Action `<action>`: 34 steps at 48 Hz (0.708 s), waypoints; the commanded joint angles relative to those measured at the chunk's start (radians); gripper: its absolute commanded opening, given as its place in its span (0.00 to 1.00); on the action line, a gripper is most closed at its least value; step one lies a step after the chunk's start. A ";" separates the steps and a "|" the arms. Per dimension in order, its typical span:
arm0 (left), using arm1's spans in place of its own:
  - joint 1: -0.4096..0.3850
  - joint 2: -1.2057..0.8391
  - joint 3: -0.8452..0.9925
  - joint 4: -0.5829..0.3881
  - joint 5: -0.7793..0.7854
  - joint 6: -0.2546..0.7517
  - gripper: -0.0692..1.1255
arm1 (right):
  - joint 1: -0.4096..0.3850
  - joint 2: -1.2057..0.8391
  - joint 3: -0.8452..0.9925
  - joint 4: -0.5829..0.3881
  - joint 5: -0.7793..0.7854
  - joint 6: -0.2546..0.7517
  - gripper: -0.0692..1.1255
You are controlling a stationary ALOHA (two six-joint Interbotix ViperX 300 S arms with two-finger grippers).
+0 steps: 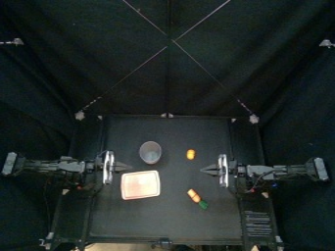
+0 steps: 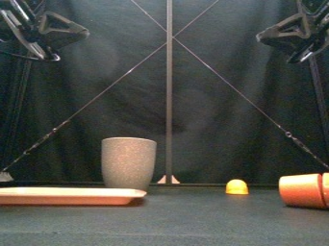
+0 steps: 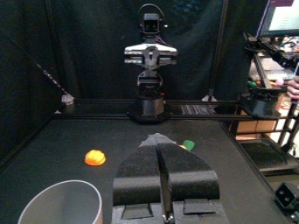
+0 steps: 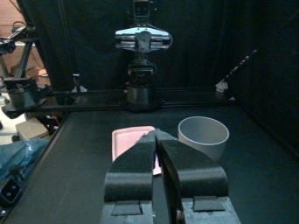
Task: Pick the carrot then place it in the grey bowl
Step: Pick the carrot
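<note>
The carrot (image 1: pixel 198 197), orange with a green end, lies on the table right of the pink tray (image 1: pixel 140 184); the front view shows the carrot (image 2: pixel 306 189) low at the right. The tall grey speckled cup (image 1: pixel 151 151) stands upright behind the tray, seen also as the cup (image 2: pixel 129 161). My left gripper (image 1: pixel 108 169) hovers at the table's left and my right gripper (image 1: pixel 220 170) at its right, both raised, shut and holding nothing. In the left wrist view only the carrot's green end (image 3: pixel 187 144) peeks past the gripper (image 3: pixel 160 140). The right wrist view shows the gripper (image 4: pixel 156 140) before the cup (image 4: pixel 205 131).
A small yellow-orange toy (image 1: pixel 191 154) sits right of the cup, seen also as the toy (image 2: pixel 237 187) and the toy (image 3: pixel 94 157). The pink tray (image 2: pixel 71 196) lies flat at the front left, and the tray (image 4: pixel 131 136) shows in the right wrist view.
</note>
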 commanded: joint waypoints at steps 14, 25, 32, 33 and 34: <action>0.051 -0.038 -0.018 -0.006 0.015 -0.002 0.03 | 0.081 0.048 0.018 0.089 0.181 0.199 0.10; 0.052 -0.041 -0.018 -0.006 0.067 -0.002 0.03 | 0.210 0.086 0.011 0.104 0.235 0.422 0.11; 0.055 -0.041 -0.018 -0.006 0.077 0.000 0.03 | 0.245 0.170 0.008 0.103 0.227 0.537 0.17; 0.055 -0.041 -0.018 -0.005 0.077 0.002 0.03 | 0.247 0.186 0.006 0.101 0.227 0.549 0.18; 0.055 -0.041 -0.018 -0.005 0.077 0.002 0.03 | 0.245 0.201 0.006 0.101 0.224 0.560 0.20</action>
